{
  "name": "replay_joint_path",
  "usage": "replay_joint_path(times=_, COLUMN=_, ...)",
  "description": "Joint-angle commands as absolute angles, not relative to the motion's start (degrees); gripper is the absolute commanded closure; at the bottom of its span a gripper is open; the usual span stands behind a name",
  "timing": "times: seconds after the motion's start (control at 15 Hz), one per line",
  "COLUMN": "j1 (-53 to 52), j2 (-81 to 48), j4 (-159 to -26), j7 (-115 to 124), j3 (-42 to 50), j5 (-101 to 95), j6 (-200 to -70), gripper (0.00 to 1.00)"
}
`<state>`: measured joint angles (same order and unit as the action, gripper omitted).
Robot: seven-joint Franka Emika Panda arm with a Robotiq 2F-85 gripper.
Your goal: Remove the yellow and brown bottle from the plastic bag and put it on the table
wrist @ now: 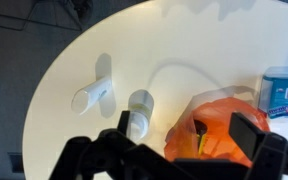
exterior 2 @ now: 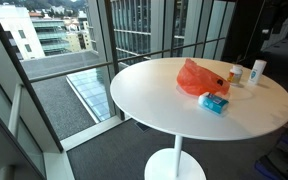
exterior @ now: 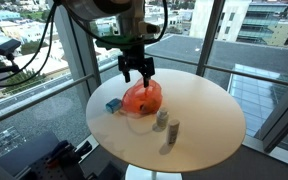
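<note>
An orange plastic bag [exterior: 142, 97] lies near the middle of the round white table [exterior: 209, 105]; it also shows in an exterior view [exterior 2: 199, 77]. In the wrist view the bag [wrist: 219, 125] gapes open, and a yellow and dark shape, the bottle [wrist: 199, 140], shows inside its mouth. My gripper [exterior: 137, 70] hangs high above the table, off to the side of the bag. In the wrist view the gripper [wrist: 184, 126] is open and empty, with its fingers showing on either side of the bag's opening.
A blue packet [exterior: 113, 105] [wrist: 281, 95] [exterior 2: 213, 102] lies beside the bag. Two small pale bottles [exterior: 161, 121] [exterior: 172, 131] stand near the bag; in the wrist view they are at the left [wrist: 91, 95] [wrist: 139, 112]. Glass walls surround the table.
</note>
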<state>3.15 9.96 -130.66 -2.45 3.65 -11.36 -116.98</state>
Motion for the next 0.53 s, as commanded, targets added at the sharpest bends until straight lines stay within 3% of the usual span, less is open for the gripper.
replay_joint_path(times=0.0, j1=2.4, j2=4.5, j4=-127.5, j7=-2.6, j3=3.4, j5=-6.5, j6=-122.6, gripper=0.00)
replay_joint_path(times=0.47, j1=2.3, j2=1.0, j4=-128.6, j7=-2.5, j3=2.6, j5=-3.9, j6=-129.1, gripper=0.00)
